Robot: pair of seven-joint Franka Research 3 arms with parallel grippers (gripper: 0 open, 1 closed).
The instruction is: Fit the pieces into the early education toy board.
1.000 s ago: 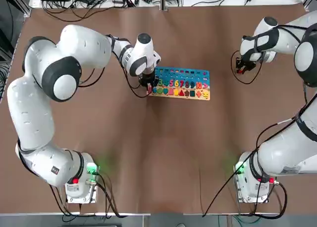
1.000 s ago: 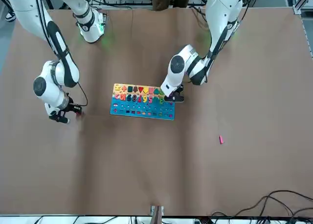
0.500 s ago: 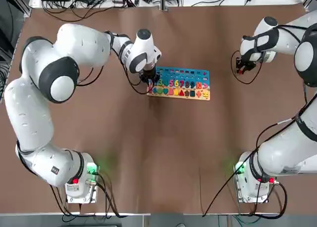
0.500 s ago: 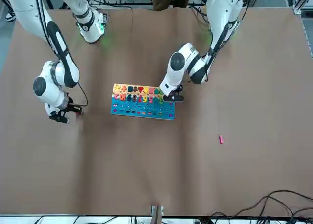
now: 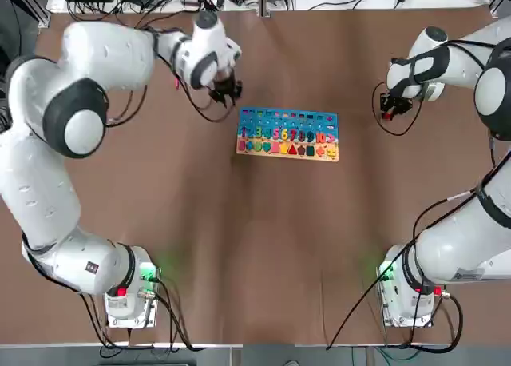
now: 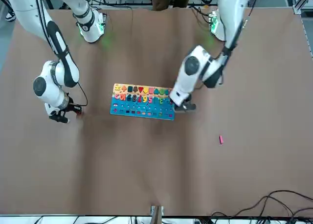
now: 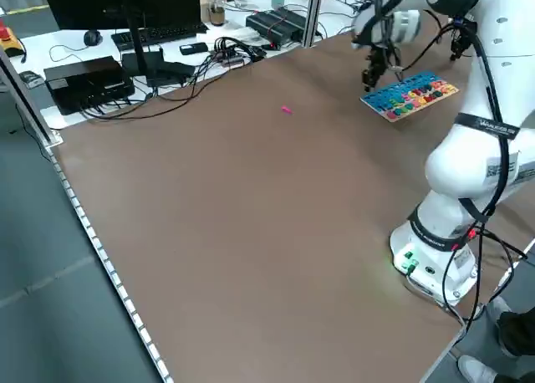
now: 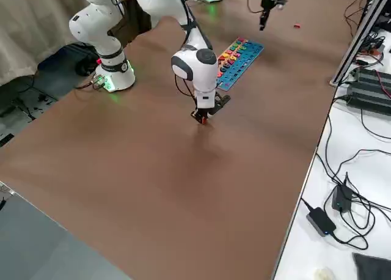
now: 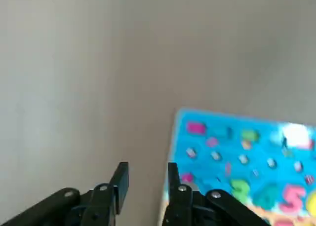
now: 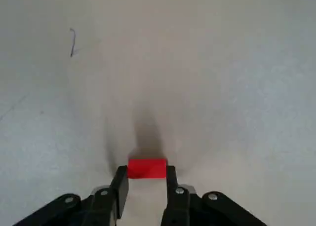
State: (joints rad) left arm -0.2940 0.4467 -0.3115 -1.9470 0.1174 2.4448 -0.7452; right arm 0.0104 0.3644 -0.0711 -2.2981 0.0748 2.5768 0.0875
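Right gripper jaws clamped on a red piece, low over the table, well right of the board. Left gripper jaws narrowly apart, holding nothing, just off the board's far-left corner. Pink piece lies loose, far left.

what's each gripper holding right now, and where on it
The right gripper pinches a small red piece by its two short ends. The left gripper holds nothing, jaws apart near the board's corner.

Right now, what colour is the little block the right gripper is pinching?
Red. The block shows best in the right wrist view, held between the right gripper fingers.
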